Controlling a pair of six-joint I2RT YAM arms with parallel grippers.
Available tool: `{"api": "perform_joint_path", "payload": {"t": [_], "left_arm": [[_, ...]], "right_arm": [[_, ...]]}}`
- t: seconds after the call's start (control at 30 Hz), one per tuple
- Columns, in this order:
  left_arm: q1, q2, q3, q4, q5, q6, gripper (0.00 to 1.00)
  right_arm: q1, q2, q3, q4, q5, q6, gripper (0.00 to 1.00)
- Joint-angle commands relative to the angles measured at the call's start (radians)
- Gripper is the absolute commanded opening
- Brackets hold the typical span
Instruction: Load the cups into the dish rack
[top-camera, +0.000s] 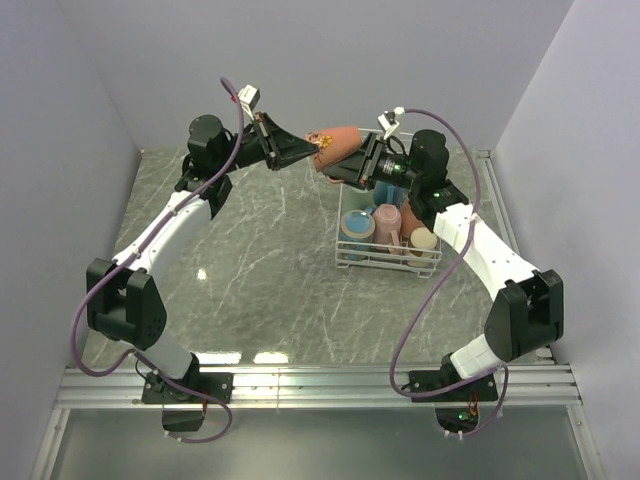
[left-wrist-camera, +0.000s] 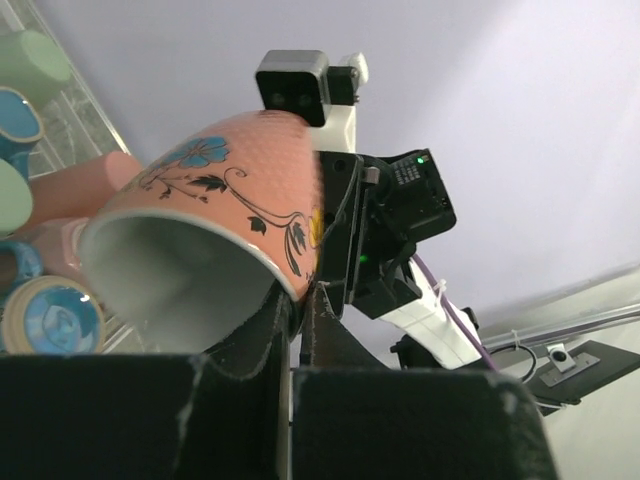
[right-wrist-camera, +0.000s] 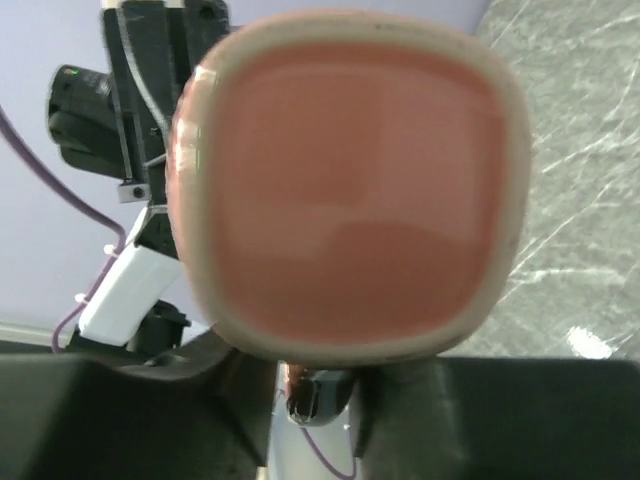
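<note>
The left fingers (left-wrist-camera: 255, 340) are seen closed together on the rim wall of a salmon cup (left-wrist-camera: 235, 190) painted with a blue flower and dark vines, its pale mouth turned down toward the left wrist camera. The cup is held in the air, tipped on its side over the far end of the dish rack (top-camera: 388, 266), with its mouth toward the left arm and its base toward the right arm. The right fingers (right-wrist-camera: 530, 410) are set at the cup's base, which fills the right wrist view. They are partly closed, but whether they are clamped on the cup cannot be told, since contact is hidden behind it. The white wire rack is noted on the right half of the grey marbled tabletop (top-camera: 250, 270). Inside it a blue-rimmed cup (top-camera: 357, 228), a pink cup (top-camera: 388, 222) and a pale cup (top-camera: 423, 241) are seen in the near part. From the left wrist, a green cup (left-wrist-camera: 30, 60) is seen among others farther in. A broad stretch of tabletop lies between the rack and the left wall (top-camera: 60, 150). Walls enclose the left, back and right sides.
</note>
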Motion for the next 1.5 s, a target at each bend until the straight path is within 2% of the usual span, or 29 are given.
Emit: {"api": "perform_joint_path", "payload": {"t": [0.0,0.1,0.2,0.27,0.3,0.33,0.43,0.5,0.53,0.6,0.77,0.9,1.03,1.13,1.47], "left_arm": [[-0.009,-0.035,0.028,0.017,0.032,0.028,0.0],[-0.009,-0.04,0.022,0.007,0.033,0.037,0.0],[-0.009,-0.041,0.032,-0.073,0.015,0.075,0.0],[-0.009,-0.046,0.06,-0.154,-0.011,0.15,0.22],[-0.009,-0.046,0.072,-0.265,-0.034,0.184,0.33],[-0.008,-0.056,0.088,-0.304,-0.069,0.244,0.52],[0.006,-0.089,0.086,-0.442,-0.146,0.327,0.8],[0.014,-0.109,0.074,-0.49,-0.187,0.356,0.93],[0.024,-0.127,0.068,-0.566,-0.242,0.393,0.99],[0.031,-0.145,0.06,-0.633,-0.299,0.433,0.99],[0.035,-0.205,0.026,-0.768,-0.431,0.528,0.99],[0.035,-0.227,0.0,-0.794,-0.457,0.546,0.99],[0.035,-0.219,-0.007,-0.802,-0.459,0.548,0.99],[0.035,-0.21,-0.003,-0.802,-0.454,0.549,0.99],[0.034,-0.15,-0.007,-0.777,-0.408,0.523,0.96]], "right_arm": [[-0.004,-0.068,0.009,0.118,0.013,-0.01,0.23],[-0.004,-0.068,0.012,0.121,0.014,-0.01,0.0],[-0.009,-0.069,0.033,0.085,0.03,-0.047,0.0],[-0.019,-0.068,0.068,0.02,0.043,-0.078,0.0],[-0.025,-0.065,0.081,0.002,0.053,-0.105,0.0],[-0.042,-0.06,0.106,-0.038,0.06,-0.119,0.0],[-0.081,-0.042,0.18,-0.156,0.103,-0.193,0.0],[-0.099,-0.029,0.226,-0.23,0.141,-0.272,0.0],[-0.111,-0.014,0.273,-0.297,0.178,-0.298,0.0],[-0.118,0.012,0.324,-0.368,0.226,-0.38,0.0],[-0.121,0.18,0.571,-0.658,0.436,-0.536,0.0],[-0.121,0.306,0.732,-0.779,0.612,-0.587,0.0],[-0.119,0.502,0.964,-0.923,0.737,-0.608,0.0],[-0.121,0.601,1.074,-0.966,0.809,-0.622,0.0],[-0.107,0.768,1.159,-0.93,0.896,-0.645,0.0]]}}
